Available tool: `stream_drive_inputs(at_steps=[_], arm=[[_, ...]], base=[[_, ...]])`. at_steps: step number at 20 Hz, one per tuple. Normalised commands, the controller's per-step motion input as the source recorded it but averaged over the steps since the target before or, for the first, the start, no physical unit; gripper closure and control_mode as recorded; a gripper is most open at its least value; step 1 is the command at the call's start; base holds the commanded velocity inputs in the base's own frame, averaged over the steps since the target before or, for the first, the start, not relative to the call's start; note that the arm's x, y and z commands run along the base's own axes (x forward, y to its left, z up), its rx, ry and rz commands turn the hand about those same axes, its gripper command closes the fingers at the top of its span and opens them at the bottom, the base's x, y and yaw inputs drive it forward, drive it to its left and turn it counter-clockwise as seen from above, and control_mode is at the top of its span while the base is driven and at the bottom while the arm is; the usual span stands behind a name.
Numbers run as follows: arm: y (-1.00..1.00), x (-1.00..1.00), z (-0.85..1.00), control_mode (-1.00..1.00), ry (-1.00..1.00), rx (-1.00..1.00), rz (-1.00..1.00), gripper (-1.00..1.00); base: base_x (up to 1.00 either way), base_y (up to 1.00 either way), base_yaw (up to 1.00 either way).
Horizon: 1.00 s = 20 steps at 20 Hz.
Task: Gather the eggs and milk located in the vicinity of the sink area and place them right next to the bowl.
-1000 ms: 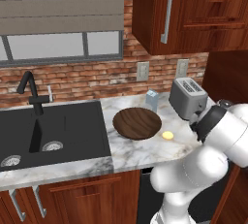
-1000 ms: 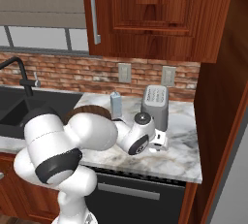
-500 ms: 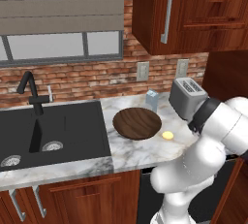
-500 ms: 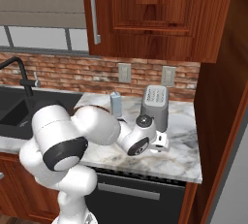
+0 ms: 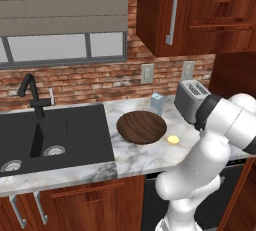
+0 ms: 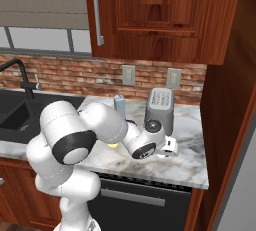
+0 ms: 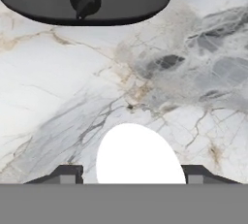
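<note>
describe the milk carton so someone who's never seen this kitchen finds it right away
Start at the black sink and move right along the marble counter to the round dark wooden bowl. Just behind the bowl, near the brick wall, stands the milk carton, with the silver toaster to its right. It is the small upright pale blue-grey box, shorter than the toaster; the egg is a low yellow oval.

A dark brown grained bowl [image 5: 141, 127], a pale yellow egg [image 5: 173, 139] and a pale blue-grey milk carton [image 5: 157, 103] sit on white marble counter [image 5: 145, 154] veined grey and tan, beside a matte black sink [image 5: 52, 132], silver toaster [image 5: 190, 100] and red brick wall [image 5: 100, 77].
</note>
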Motion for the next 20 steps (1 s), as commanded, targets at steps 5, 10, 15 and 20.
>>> stream_drive_inputs(at_steps=[5, 10, 15, 20], arm=[[-0.07, 0.00, -0.20, -1.00, 0.00, 0.00, 0.01, 1.00], [-0.05, 0.00, -0.17, -1.00, 0.00, 0.00, 0.01, 1.00], [0.01, -0.12, 0.02, -1.00, -0.04, 0.00, 0.12, 1.00], [0.17, -0.18, 0.18, -1.00, -0.06, 0.00, 0.18, 1.00]], base=[[0.00, 0.00, 0.00], [0.00, 0.00, 0.00], [0.00, 0.00, 0.00], [0.00, 0.00, 0.00]])
